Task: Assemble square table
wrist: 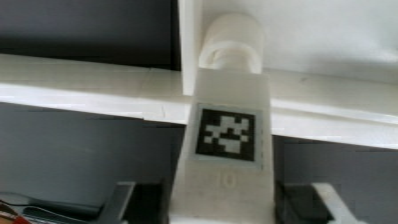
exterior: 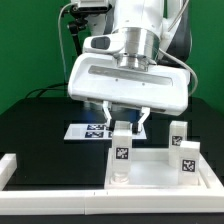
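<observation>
The gripper [exterior: 126, 118] holds a leg [exterior: 121, 150] upright on the tabletop's [exterior: 160, 171] corner; two other legs [exterior: 186, 160] stand there

Square tabletop [exterior: 150, 172]: white plastic panel, raised edges, flat on black table. Legs: one [exterior: 122, 150] upright at its near corner on the exterior view's left, tagged; two more [exterior: 178, 133] [exterior: 189, 158] upright on right side.

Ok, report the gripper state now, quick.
Gripper: closed on a table leg, held upright over the tabletop.
</observation>
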Controlling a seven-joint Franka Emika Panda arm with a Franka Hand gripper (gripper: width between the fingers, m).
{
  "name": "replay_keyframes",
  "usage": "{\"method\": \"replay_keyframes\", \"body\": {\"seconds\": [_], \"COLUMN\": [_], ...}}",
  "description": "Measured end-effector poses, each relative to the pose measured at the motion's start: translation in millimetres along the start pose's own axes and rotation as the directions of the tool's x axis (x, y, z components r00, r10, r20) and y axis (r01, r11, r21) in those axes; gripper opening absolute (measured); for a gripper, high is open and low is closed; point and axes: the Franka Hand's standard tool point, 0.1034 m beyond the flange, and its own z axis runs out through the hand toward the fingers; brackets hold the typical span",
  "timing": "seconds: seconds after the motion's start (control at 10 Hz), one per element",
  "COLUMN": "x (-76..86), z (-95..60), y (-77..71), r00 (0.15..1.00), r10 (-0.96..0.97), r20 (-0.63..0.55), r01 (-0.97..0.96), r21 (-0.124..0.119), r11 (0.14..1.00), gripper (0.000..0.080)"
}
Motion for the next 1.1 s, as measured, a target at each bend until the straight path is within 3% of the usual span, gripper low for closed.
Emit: {"method": "replay_keyframes", "body": {"seconds": [0.3,0.6,1.1], "x": [0.0,0.0,0.0], "z": [0.0,0.0,0.0], "y": [0.0,0.0,0.0], "r00": [1.0,1.0,1.0], "r10": [-0.007,-0.016,-0.027], "r20": [0.0,0.0,0.0], "r01": [0.007,0.016,0.027], "r21": [0.0,0.0,0.0], "r11": [1.0,1.0,1.0], "gripper": [0.0607,0.0647,0.0649]}}
